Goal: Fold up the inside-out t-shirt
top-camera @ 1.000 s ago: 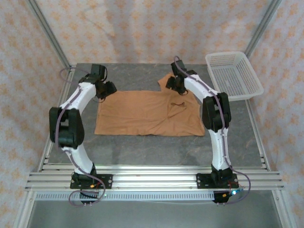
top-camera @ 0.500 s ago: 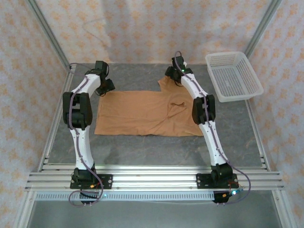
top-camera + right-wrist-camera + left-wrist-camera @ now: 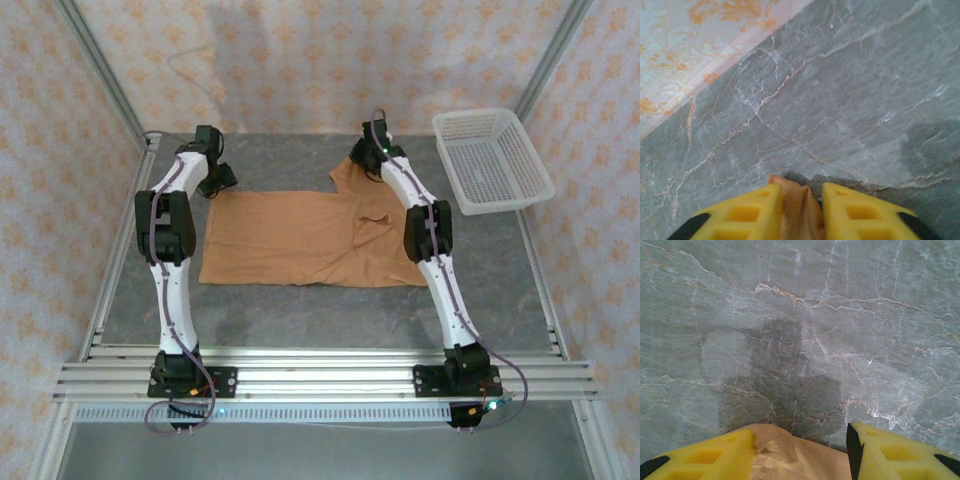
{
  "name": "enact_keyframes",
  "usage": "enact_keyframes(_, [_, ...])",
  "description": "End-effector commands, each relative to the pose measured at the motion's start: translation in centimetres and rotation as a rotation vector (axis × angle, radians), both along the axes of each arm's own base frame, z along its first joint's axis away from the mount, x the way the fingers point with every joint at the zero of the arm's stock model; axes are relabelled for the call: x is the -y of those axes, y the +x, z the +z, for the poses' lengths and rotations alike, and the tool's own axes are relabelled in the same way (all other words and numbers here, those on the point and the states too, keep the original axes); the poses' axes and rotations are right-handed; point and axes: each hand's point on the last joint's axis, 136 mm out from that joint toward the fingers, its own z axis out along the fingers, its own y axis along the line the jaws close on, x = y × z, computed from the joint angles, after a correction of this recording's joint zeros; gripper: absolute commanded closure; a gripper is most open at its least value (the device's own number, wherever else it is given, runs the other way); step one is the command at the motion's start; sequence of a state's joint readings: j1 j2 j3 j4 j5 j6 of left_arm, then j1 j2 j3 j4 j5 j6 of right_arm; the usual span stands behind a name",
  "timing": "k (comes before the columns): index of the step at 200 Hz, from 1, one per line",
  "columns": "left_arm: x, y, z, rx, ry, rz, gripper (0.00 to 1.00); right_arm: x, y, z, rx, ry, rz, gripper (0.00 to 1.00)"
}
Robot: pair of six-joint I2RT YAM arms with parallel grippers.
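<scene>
Orange-tan t-shirt (image 3: 300, 240) | left gripper (image 3: 801, 436) spread astride corner | right gripper (image 3: 800, 194) pinching fold

Orange-tan t-shirt (image 3: 300, 240) — spread mostly flat, lightly wrinkled.

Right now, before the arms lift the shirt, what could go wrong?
1. The left gripper stands open around a corner of the t-shirt; a lift now would likely raise one side alone and skew the cloth.
2. The right gripper pinches just a small bunch of cloth, so it may slip out under the shirt's weight.
</scene>
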State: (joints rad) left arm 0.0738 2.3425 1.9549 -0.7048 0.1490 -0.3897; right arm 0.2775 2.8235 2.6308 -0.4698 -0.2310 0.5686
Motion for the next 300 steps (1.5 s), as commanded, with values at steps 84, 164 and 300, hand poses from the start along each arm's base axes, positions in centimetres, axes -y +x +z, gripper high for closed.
enact_keyframes(84, [0.3, -0.2, 1.5, -0.010, -0.025, -0.012, 1.00, 1.4, 0.7, 7.5, 0.108, 0.008, 0.040, 1.00])
enact_keyframes(164, [1.1, -1.1, 7.4, 0.082, -0.034, -0.033, 1.00, 1.1, -1.6, 16.7, 0.202, 0.009, 0.127, 1.00])
enact_keyframes(300, [2.3, -6.5, 8.5, 0.089, -0.067, -0.047, 1.00, 2.4, -12.2, 16.9, 0.077, -0.034, 0.251, 1.00])
